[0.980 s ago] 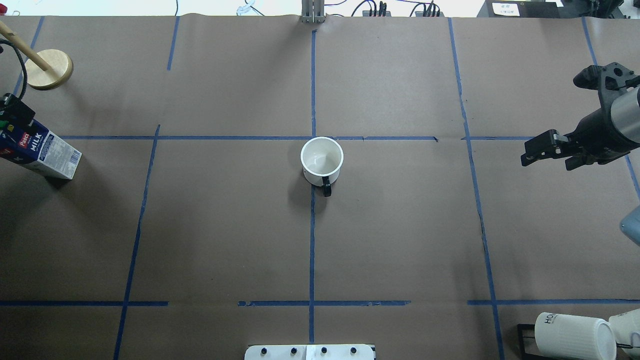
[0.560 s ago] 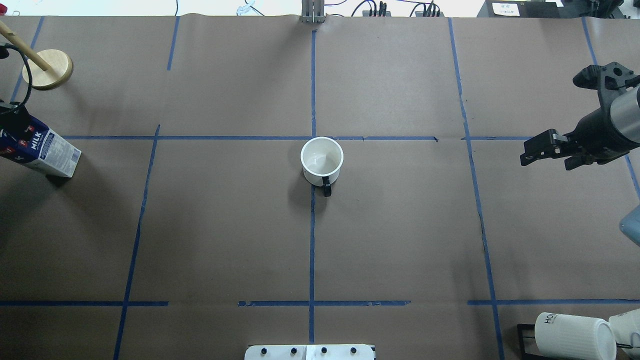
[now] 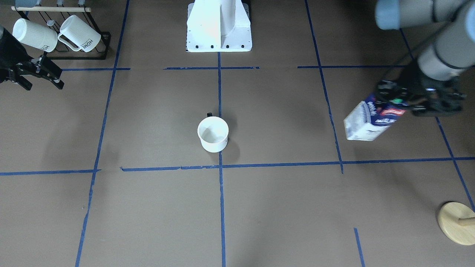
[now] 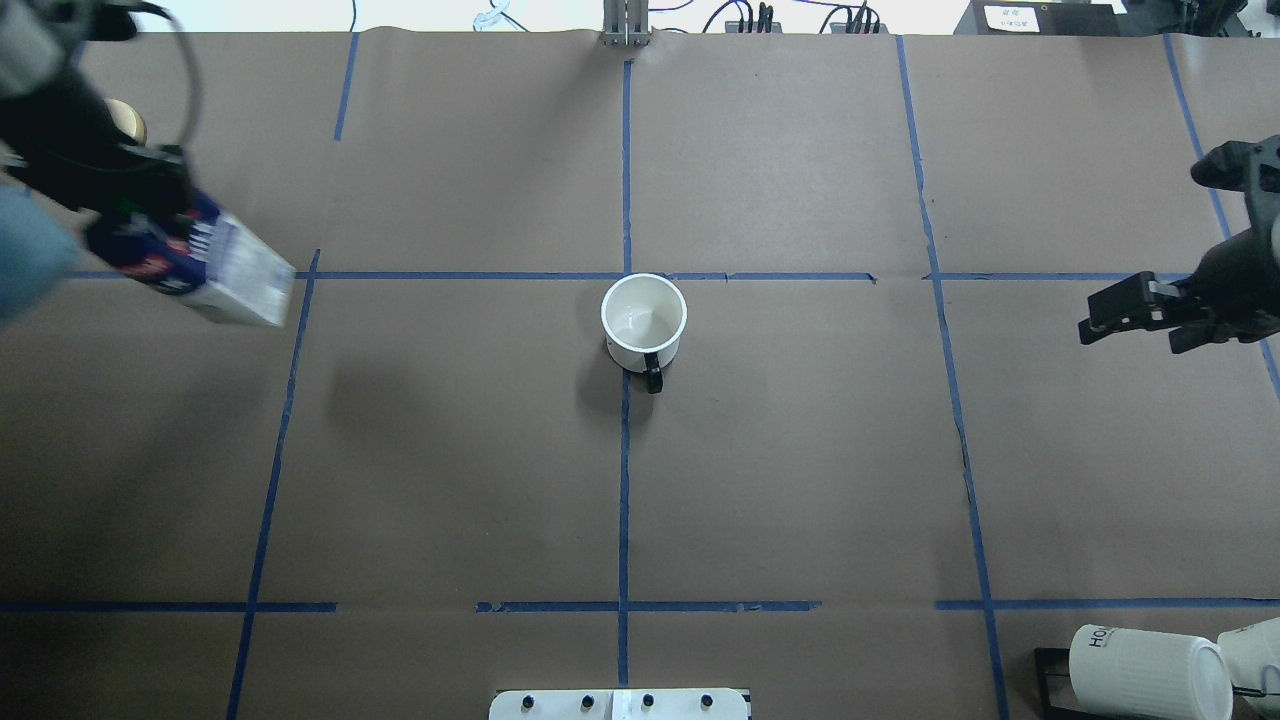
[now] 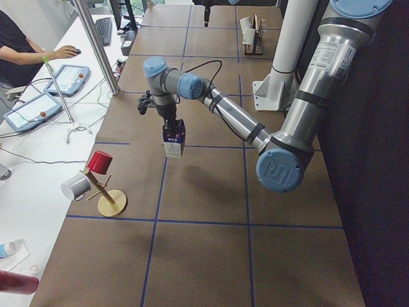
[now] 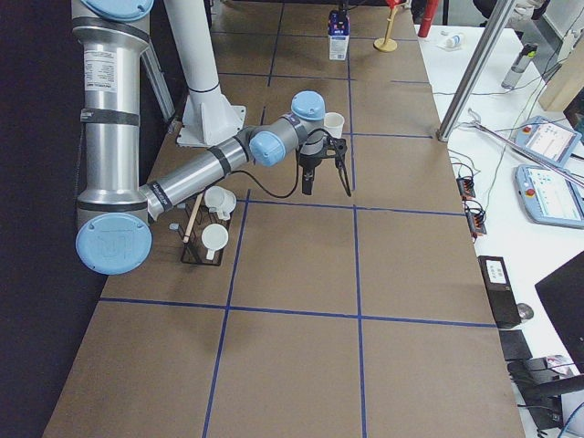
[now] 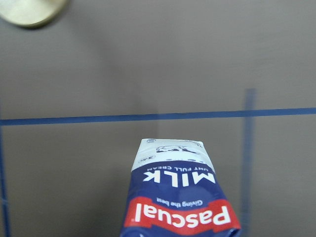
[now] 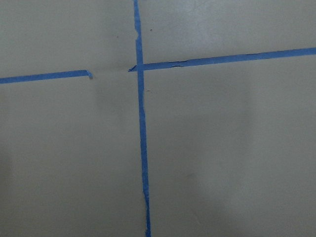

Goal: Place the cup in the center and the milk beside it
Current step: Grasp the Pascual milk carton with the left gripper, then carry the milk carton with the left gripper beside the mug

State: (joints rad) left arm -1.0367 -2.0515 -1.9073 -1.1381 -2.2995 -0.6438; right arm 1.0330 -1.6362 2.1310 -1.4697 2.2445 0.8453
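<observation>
Overhead exterior: the cup [image 4: 644, 322] stands upright just on the robot's side of the tape crossing [image 4: 626, 276], handle toward the robot. The milk carton [image 4: 232, 278] lies well apart from the cup, toward the robot's left. It looks tilted, base toward the cup. The left gripper [image 4: 135, 225] is clamped on the carton's top. The right gripper [image 4: 1140, 322] is well apart from the cup on the other side, fingers spread and holding nothing. We judge the left arm to be the one in play, with its travel running straight toward the cup.

Exterior front-facing: same layout mirrored. The carton seems to hang clear of the paper.

Exterior left: the carton hangs beneath the near arm's gripper, long axis close to upright.

Exterior right: the near arm's fingers stand apart.

Left wrist-mounted: we see the carton's "Pascual MILK" face, no cup.

Right wrist-mounted: we see tape and paper only.
</observation>
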